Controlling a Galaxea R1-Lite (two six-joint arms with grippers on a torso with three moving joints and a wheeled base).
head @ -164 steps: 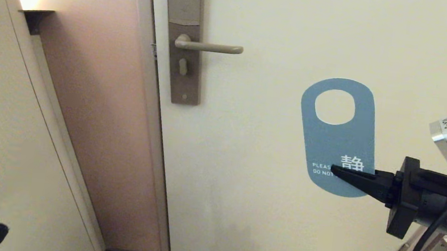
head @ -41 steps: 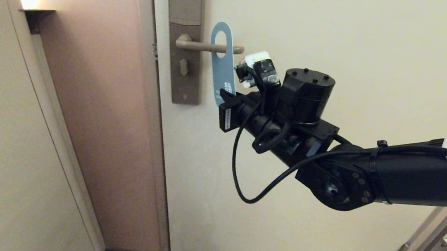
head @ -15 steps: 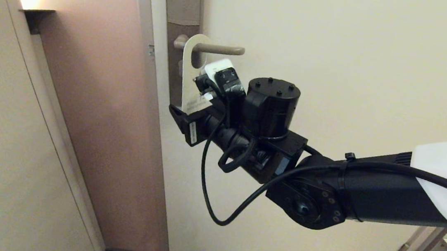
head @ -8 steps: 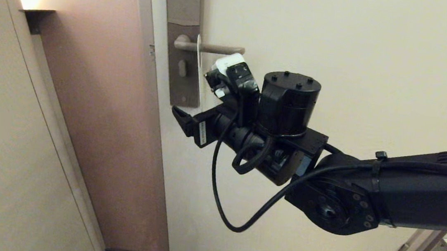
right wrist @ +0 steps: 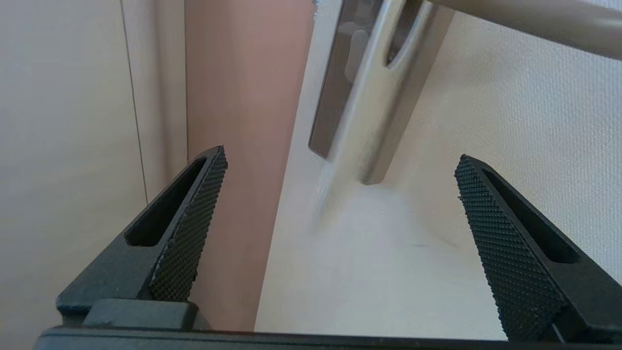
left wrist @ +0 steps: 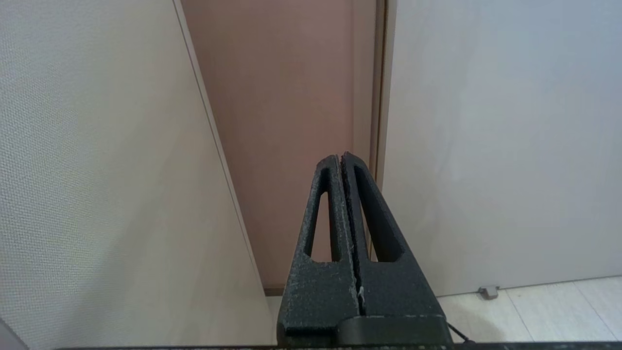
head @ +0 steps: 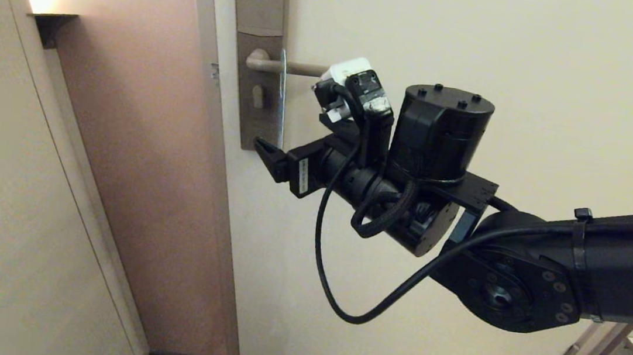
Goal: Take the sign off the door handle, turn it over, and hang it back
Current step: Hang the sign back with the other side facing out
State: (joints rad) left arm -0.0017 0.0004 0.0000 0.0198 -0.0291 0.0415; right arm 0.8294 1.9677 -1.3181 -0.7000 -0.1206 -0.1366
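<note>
The sign hangs on the door handle, seen edge-on as a thin pale strip in front of the tall grey-brown plate. My right gripper is open just below and right of the sign's lower end, with nothing between its fingers. In the right wrist view the sign is a blurred pale strip hanging from the handle, beyond the open right gripper. My left gripper is shut and empty, low down and out of the head view.
The cream door fills the right, with its frame and a pinkish wall to the left. A beige cabinet side stands at far left. A door stop sits on the floor.
My right gripper has opened and let go of the sign, then drawn back to the right. The sign has swung from showing its white face to hanging edge-on.
</note>
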